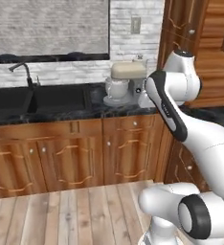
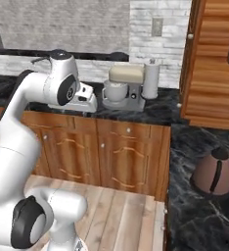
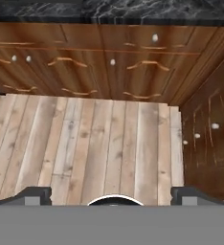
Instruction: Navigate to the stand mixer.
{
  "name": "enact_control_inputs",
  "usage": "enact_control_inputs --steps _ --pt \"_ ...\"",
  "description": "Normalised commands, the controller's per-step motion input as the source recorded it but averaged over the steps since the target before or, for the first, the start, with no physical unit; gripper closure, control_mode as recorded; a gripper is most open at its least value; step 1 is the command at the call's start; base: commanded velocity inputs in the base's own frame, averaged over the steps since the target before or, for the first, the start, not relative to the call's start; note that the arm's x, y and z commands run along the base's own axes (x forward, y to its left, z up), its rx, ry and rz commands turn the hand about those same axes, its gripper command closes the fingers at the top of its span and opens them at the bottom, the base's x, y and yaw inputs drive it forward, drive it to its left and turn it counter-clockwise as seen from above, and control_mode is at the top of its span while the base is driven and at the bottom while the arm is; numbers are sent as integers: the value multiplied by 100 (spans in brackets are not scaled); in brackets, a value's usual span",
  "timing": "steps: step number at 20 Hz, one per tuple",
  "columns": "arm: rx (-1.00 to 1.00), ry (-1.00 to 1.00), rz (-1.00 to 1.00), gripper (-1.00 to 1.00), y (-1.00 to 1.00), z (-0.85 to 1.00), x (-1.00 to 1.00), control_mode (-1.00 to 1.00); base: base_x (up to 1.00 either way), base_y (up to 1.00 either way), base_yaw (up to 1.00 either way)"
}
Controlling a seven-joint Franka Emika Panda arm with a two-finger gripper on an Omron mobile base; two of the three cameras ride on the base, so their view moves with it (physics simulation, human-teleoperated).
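While our hand camera looks down at the plank floor (image 3: pixel 99 143) and the wooden cabinet doors (image 3: pixel 85 67), our gripper (image 3: pixel 111 195) shows its two dark tips far apart at the bottom corners, spread wide with nothing between them.

From our left base view we see the stand mixer (image 1: pixel 125 85) on the dark counter (image 1: pixel 85 112), just right of the black sink (image 1: pixel 37 99) and its faucet (image 1: pixel 23 72), partly behind our arm (image 1: pixel 173 105). That sink is mostly hidden in our right base view, which instead gives us a brown kettle (image 2: pixel 214 171) on the side counter and a pale cylinder (image 2: pixel 150 78) standing just beside the stand mixer (image 2: pixel 125 87).

We read the cream head as lying level along the wall, its free end over the pale bowl (image 2: pixel 115 90) pointing toward the sink.
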Motion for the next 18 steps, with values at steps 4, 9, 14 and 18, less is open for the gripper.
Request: enact_control_inputs --steps 4,9,14,18 --pt "0 0 0 -100 0 0 0 100 87 -4 3" --pt "0 0 0 -100 0 0 0 100 68 -10 1" --pt "0 0 0 -100 0 0 0 100 68 -40 0" --pt "0 0 0 -100 0 0 0 100 64 -37 -7"
